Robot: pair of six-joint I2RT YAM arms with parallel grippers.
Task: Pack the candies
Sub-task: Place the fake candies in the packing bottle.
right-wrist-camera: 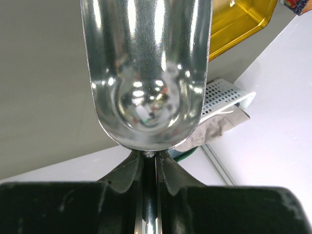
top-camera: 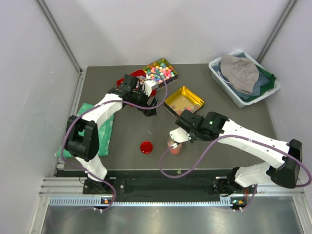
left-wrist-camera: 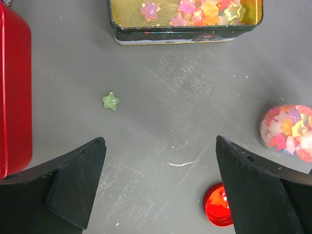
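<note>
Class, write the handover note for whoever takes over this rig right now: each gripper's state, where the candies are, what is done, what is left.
Left gripper: open, holding nothing.
Right gripper: shut on the metal scoop, which looks empty.
Things: the jar is uncapped; a few candies lie in the gold tin; one green star is loose on the table.
Done: jar well filled.
Left: scoop the tin's candies, collect the star, then probably fit the red lid.
</note>
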